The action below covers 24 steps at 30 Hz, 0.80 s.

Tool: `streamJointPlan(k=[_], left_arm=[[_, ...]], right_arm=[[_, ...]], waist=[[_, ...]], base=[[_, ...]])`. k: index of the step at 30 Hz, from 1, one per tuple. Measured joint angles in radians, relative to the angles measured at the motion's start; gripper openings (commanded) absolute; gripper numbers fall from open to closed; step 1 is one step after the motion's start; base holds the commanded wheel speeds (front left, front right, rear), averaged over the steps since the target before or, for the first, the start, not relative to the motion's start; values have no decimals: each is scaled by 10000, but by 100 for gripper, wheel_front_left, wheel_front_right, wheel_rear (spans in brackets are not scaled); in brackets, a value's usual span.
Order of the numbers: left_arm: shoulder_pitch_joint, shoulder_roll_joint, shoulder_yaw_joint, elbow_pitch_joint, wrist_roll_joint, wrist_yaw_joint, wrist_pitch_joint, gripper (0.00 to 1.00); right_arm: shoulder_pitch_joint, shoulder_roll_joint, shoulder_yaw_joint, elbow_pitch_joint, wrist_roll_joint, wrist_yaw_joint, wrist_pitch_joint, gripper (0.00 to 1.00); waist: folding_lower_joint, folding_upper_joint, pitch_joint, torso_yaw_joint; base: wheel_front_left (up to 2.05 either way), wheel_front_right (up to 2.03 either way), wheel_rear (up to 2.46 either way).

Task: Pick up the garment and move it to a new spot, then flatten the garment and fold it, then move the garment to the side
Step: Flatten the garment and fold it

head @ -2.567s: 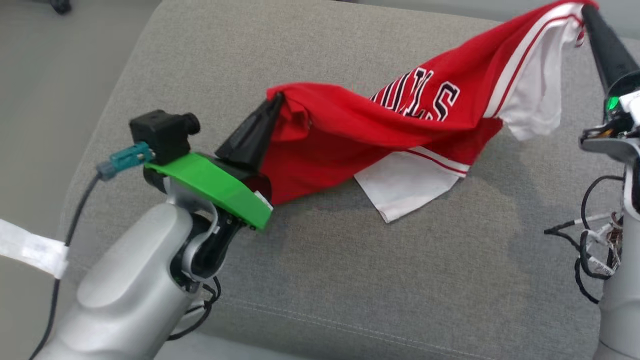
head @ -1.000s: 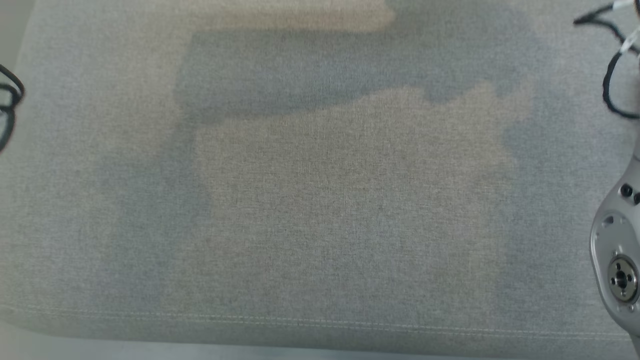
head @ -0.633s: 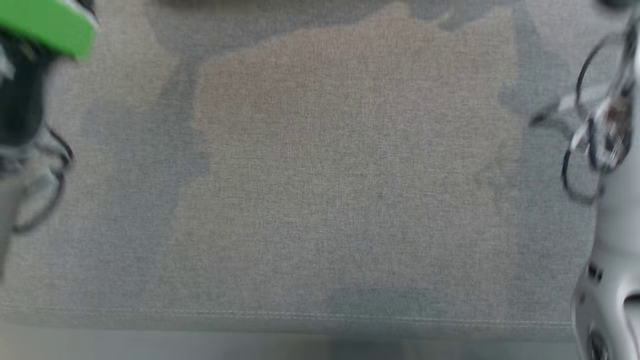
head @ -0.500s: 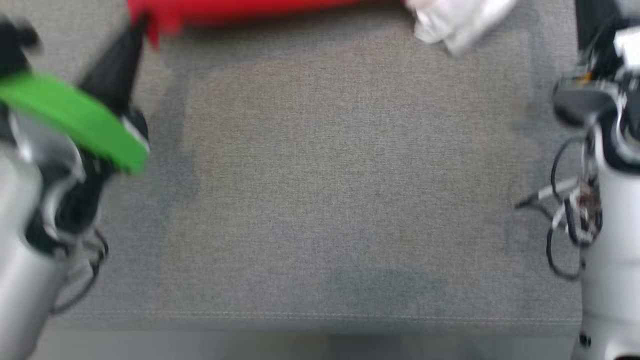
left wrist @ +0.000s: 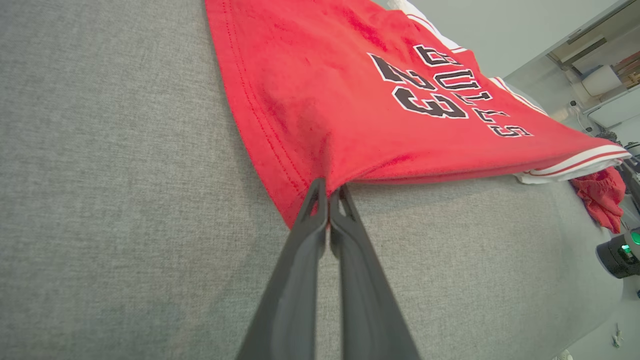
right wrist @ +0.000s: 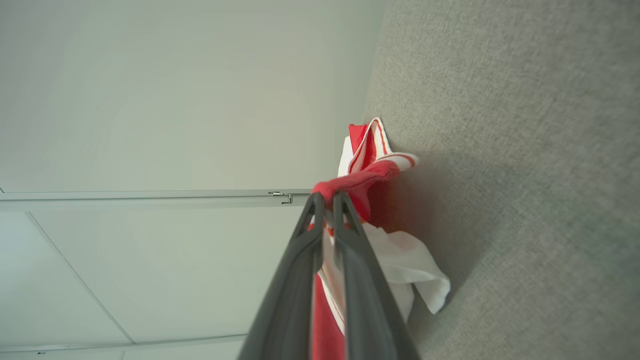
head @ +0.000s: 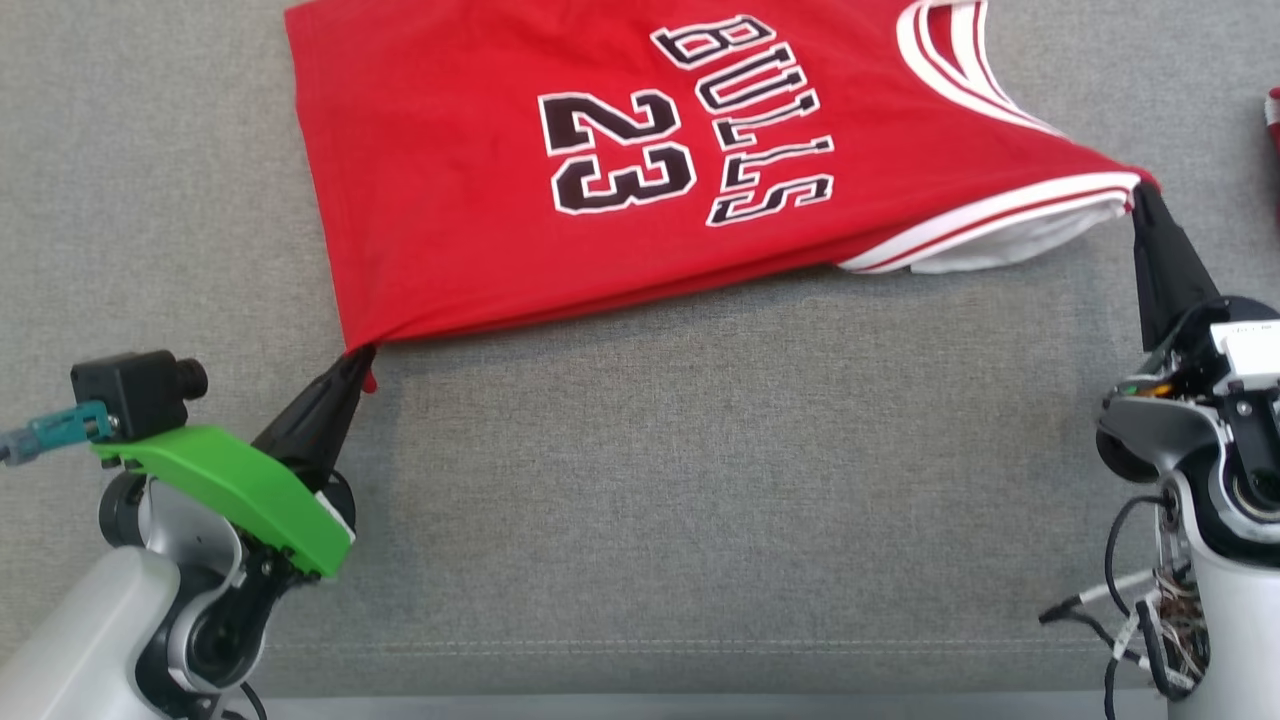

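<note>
The garment (head: 620, 170) is a red jersey with white trim and the print "BULLS 23". It is stretched out over the grey cushion (head: 700, 480), spread across the top of the head view. My left gripper (head: 358, 362) is shut on its near left hem corner (left wrist: 320, 175). My right gripper (head: 1140, 192) is shut on the near right shoulder strap, where red and white cloth bunches at the tips (right wrist: 350, 185). The near edge sags between the two grips.
A second crumpled red cloth (left wrist: 600, 195) lies near the cushion's right edge, also seen as a red scrap (head: 1272, 110). The cushion's stitched front edge (head: 640, 650) runs along the bottom. A pale wall (right wrist: 175, 100) stands beyond the cushion.
The head camera's view shifted. The jersey, bunched and hanging between the grippers before, now lies spread wide and mostly flat on the cushion, with both grippers lowered.
</note>
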Motion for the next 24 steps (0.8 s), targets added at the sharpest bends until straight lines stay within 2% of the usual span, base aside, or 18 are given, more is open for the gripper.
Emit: streamJointPlan(k=[4,11,15,19,24], left_arm=[[492,127,-10,-433,0,2,-136,0],[1736,811,205,-1471,-27,167,-372,0],[2291,1164,316,-2454,-25,251,-445,0],[2398,1373,571,-2945,-21,278,-566,0],[2263,1519,614,-3300,-2,282,-207,0]], right_arm=[[721,6,77,-583,84,0,-2,0],[1841,44,364,-1762,272,0,-42,0],[2639,46,203,-2874,274,-2,-84,0],[2751,54,261,-3586,245,0,-67,0],[2742,15,416,-3772,33,-2,173,0]], waist=[[-1,0,-359,33],[-1,0,-669,-70],[-1,0,-605,-171],[-1,0,-459,-193],[-1,0,-142,-183]], base=[[0,0,0],[0,0,0],[0,0,0],[0,0,0],[0,0,0]])
